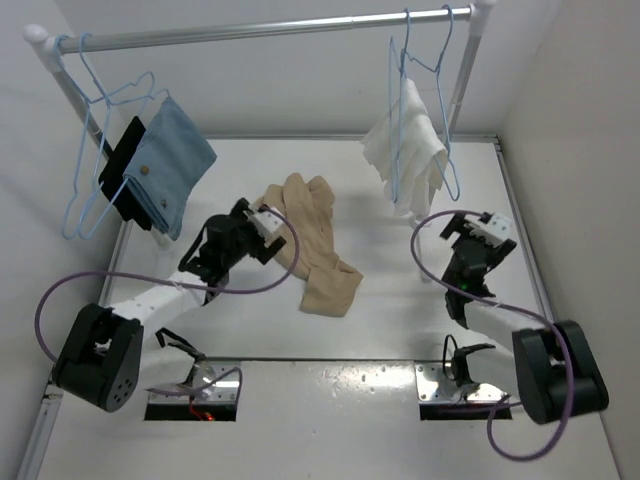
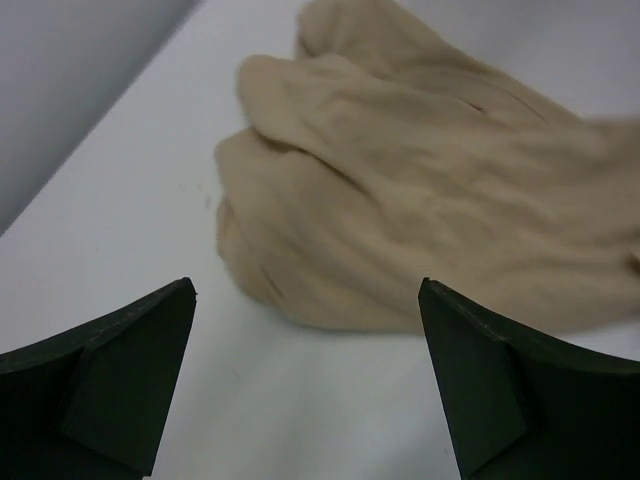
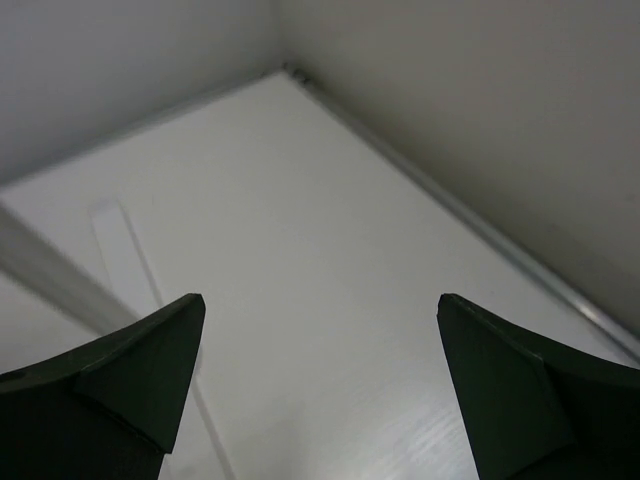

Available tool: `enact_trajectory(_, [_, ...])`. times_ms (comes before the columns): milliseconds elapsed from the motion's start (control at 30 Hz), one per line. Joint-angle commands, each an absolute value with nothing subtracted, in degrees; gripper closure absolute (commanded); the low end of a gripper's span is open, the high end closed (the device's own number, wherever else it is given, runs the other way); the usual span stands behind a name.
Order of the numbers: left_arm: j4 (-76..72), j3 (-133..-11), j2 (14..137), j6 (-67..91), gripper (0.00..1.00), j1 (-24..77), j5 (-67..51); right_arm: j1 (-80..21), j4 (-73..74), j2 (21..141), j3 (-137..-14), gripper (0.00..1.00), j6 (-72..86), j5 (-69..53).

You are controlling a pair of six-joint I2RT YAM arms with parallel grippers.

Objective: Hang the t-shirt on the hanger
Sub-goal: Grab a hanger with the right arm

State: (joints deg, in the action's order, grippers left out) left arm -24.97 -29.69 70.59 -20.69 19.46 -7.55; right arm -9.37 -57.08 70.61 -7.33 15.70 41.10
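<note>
Top view with both wrist views. The left gripper (image 1: 262, 226) (image 2: 307, 290) has its jaws spread wide and grips nothing; its fingers (image 2: 125, 375) hover over the white table (image 1: 400, 330), just short of the t-shirt (image 1: 315, 250) (image 2: 420, 210). The t-shirt lies crumpled on the table at mid-scene, at about 4 o'clock from that gripper and at 12 to 1 o'clock in the left wrist view. The right gripper (image 1: 482, 236) (image 3: 320, 300), at 3 o'clock of the scene, is likewise fully spread and empty, over bare table near the back corner. A rail (image 1: 270, 30) spans 12 o'clock. At 10 o'clock, the pale-blue hangers (image 1: 88, 150) carry a blue cloth (image 1: 172, 165) and a black item (image 1: 125, 165). At 1 o'clock, another hanger holds a white cloth (image 1: 405, 150).
</note>
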Motion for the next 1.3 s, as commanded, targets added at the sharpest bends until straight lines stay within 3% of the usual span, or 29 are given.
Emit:
enact_trajectory(0, [-8.0,-26.3,67.3,-35.5,0.0,24.3,-10.5,-8.0,-42.5,62.7,-15.7,0.0,18.3,57.8])
enact_trajectory(133, [-4.2,-21.8,61.3,-50.8,0.0,30.1,-8.5,-8.0,-39.7,62.7,-17.8,0.0,12.7,51.1])
enact_trajectory(267, [-7.0,-20.1,58.2,-61.1,0.0,35.7,-0.4,-7.4,-17.3,61.3,-24.9,0.0,24.6,50.5])
enact_trajectory(467, [-7.6,-32.1,64.4,-49.0,0.0,37.1,6.0,-5.7,4.6,57.3,-36.5,0.0,28.7,37.0])
enact_trajectory(600, [6.3,-47.8,73.4,-38.0,0.0,35.2,-4.4,-5.7,11.6,55.7,-44.4,0.0,26.5,25.3])
enact_trajectory(700, [4.5,-51.2,75.8,-29.0,0.0,33.4,-9.9,-5.7,19.6,56.9,-53.5,0.0,25.9,27.5])
enact_trajectory(800, [4.0,-51.9,78.0,-24.8,0.14,32.7,-13.6,-5.7,26.0,59.8,-60.6,0.0,24.7,35.1])
enact_trajectory(833, [4.0,-51.9,78.0,-24.8,0.23,32.7,-14.4,-5.7,26.7,60.3,-61.5,0.0,24.7,36.8])
enact_trajectory(867, [3.4,-51.9,78.7,-24.8,0.23,32.7,-14.9,-5.7,27.2,60.3,-62.0,0.0,24.0,38.1])
enact_trajectory(1100, [-2.5,-49.0,78.7,-23.5,0.2,32.7,-8.6,-5.7,21.3,57.5,-59.4,0.0,20.1,36.9])
enact_trajectory(1233, [-5.4,-48.5,79.4,-15.1,0.01,31.6,-4.6,-5.7,21.1,58.9,-70.6,0.0,18.7,32.6])
enact_trajectory(1267, [-5.4,-48.0,79.4,-12.9,0.01,31.0,-4.6,-5.7,21.6,60.6,-73.3,0.0,18.0,30.4])
